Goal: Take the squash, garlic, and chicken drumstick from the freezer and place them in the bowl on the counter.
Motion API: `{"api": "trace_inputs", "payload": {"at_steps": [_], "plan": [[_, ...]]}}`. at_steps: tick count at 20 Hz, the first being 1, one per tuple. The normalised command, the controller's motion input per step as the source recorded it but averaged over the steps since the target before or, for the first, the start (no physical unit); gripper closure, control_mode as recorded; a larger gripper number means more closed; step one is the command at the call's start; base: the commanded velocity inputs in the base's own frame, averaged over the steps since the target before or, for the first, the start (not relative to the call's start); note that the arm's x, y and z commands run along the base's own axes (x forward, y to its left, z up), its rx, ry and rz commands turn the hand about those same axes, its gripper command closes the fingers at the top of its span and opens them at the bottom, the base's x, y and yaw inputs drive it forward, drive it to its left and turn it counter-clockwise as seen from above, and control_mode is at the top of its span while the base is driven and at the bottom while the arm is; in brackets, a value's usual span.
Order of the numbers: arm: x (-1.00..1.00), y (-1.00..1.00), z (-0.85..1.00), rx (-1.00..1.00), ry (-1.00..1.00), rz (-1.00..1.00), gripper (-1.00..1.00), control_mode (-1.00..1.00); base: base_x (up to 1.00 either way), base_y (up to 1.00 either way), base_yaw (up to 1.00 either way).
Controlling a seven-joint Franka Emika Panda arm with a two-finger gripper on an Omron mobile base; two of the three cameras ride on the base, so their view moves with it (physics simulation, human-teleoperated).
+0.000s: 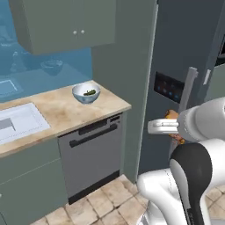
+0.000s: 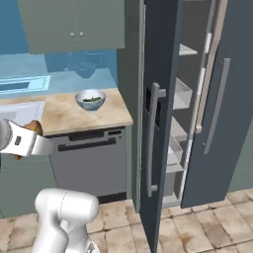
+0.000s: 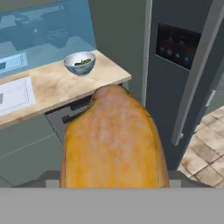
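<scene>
One drumstick in the pincer, left of the freezer.
Left of the freezer [image 2: 163,99], the bowl [image 1: 86,92] with the squash [image 1: 90,92] stands on the counter [image 1: 66,112]; nearer, the gripper [image 3: 113,175] pinches the chicken drumstick [image 3: 113,140].

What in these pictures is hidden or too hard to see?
- Gripper finger tips: in the hand view the chicken drumstick covers them.
- Drumstick in both base views: just an orange sliver behind the white arm.
- Bowl contents: dark green bits, too small to name.
- Garlic: hidden or absent, unclear.
- Freezer shelves: the half-open door blocks most.
</scene>
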Motion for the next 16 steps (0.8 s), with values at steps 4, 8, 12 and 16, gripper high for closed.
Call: {"api": "trace_inputs", "payload": {"at_steps": [4, 8, 12, 16], "plan": [[0.0, 0.0, 0.0, 0.0, 0.0, 0.0, 1.0, 1.0, 0.87, 0.0, -0.23], [0.0, 0.0, 0.0, 0.0, 0.0, 0.0, 1.0, 1.0, 0.94, 0.09, -0.13], [0.0, 0.0, 0.0, 0.0, 0.0, 0.0, 1.0, 1.0, 0.99, 0.6, -0.15], [0.0, 0.0, 0.0, 0.0, 0.0, 0.0, 1.0, 1.0, 1.0, 0.49, -0.11]]}}
